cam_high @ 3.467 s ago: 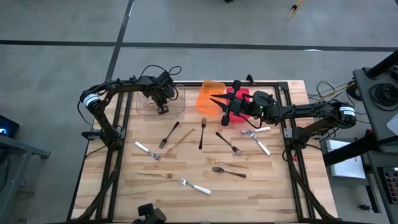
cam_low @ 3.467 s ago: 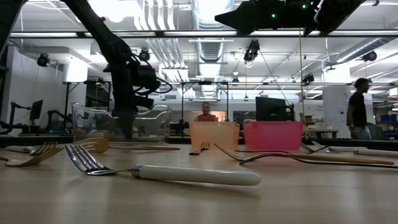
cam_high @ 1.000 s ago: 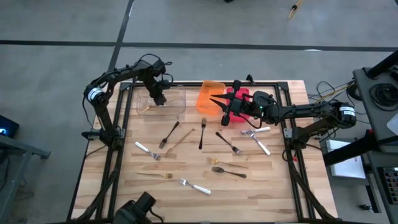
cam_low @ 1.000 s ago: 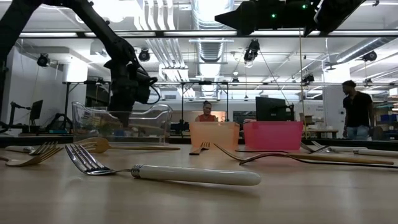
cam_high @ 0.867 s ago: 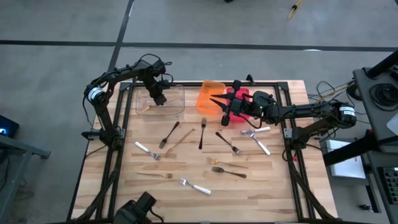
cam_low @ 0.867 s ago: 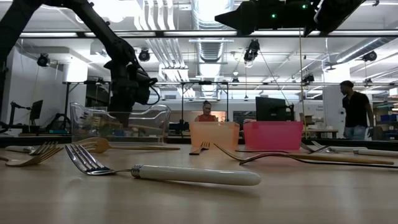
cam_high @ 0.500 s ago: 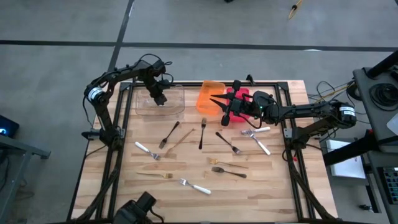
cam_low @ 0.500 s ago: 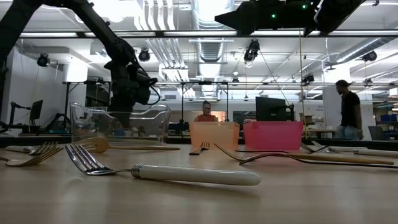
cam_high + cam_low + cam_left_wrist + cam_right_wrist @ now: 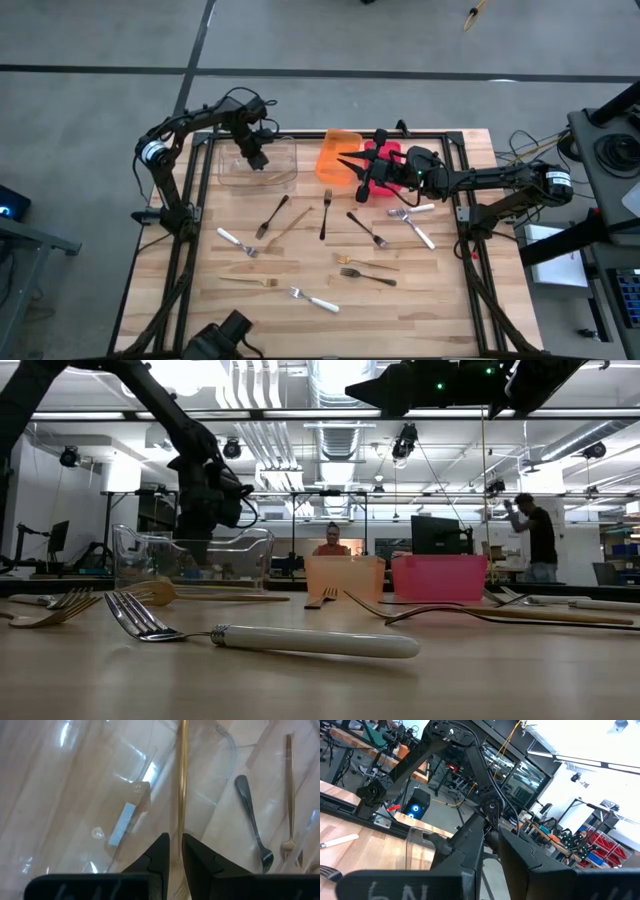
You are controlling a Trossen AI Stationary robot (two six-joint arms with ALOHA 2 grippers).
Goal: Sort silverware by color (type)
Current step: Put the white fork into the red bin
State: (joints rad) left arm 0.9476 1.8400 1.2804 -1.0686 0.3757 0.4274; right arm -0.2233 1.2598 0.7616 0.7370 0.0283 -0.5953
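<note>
Now, left gripper (image 9: 175, 851): over the clear bin (image 9: 258, 168), fingers slightly apart around a gold utensil (image 9: 182, 780), hold unclear.
Right gripper (image 9: 343, 160): over the orange bin (image 9: 336, 156), state unclear.
Silverware (image 9: 325, 214): scattered on the table (image 9: 440, 300).

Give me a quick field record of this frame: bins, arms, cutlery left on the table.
bins: clear bin, orange bin, red bin, in a row at the table's far edge
left gripper: over the clear bin, fingers a slit apart, gold utensil lying in line with the gap
right gripper: raised by the orange and red bins, holding nothing
table: black, gold and white-handled forks scattered loose
</note>
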